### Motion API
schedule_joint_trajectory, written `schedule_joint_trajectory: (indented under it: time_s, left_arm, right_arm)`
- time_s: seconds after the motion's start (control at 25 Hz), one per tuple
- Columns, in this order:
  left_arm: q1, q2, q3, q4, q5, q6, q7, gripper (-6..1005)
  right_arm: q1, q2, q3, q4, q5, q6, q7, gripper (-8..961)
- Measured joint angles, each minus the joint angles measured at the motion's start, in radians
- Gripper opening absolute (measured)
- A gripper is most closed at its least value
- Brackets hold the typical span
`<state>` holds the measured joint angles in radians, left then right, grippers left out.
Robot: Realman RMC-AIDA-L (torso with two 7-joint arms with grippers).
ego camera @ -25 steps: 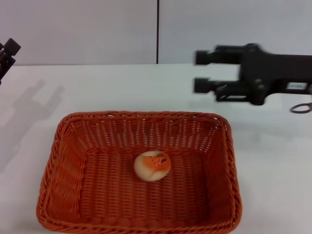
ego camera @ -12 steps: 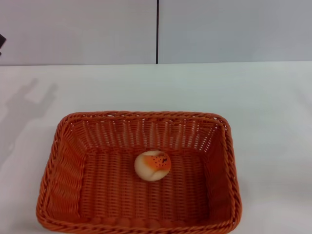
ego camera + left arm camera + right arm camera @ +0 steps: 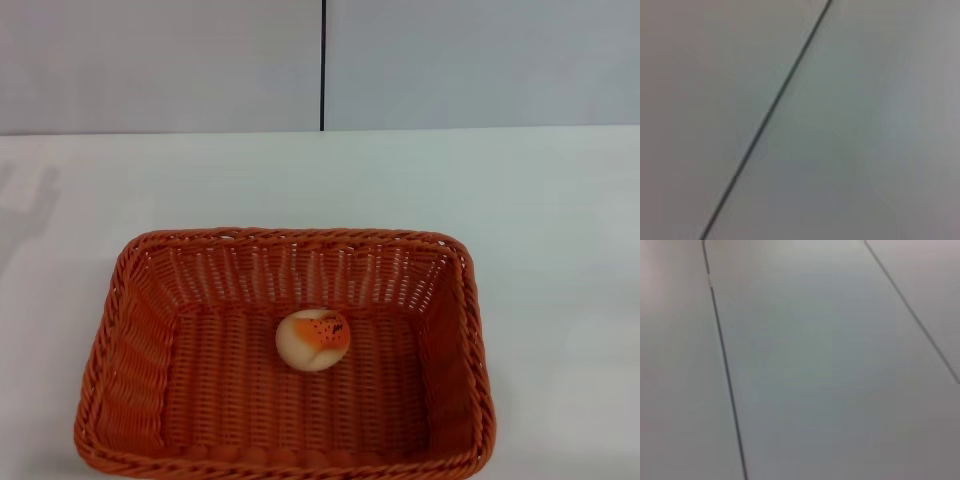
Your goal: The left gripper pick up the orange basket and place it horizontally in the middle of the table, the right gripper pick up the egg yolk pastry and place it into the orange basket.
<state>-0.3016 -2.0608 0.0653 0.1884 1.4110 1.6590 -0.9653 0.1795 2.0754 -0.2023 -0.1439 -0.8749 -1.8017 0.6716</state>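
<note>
Little risk was left, I judged: the egg yolk pastry (image 3: 313, 340) sat on the floor of the orange basket (image 3: 130, 300), about mid-table (image 3: 560, 200) (long side across my view). Only a stray arm swing back could knock it. Neither the left gripper nor the right gripper showed anywhere, so jaw state and distance: couldn't tell. Wrist views showed only wall panels.
</note>
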Motion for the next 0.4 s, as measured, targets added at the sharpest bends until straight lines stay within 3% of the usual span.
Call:
schedule_joint_trajectory:
  time_s: [0.4]
  left_arm:
    - [0.014,-0.003,-0.03,-0.036,-0.021,0.047,0.059,667]
  right_arm:
    - [0.011,-0.001,0.043,0.044,0.002,0.031,-0.001,680]
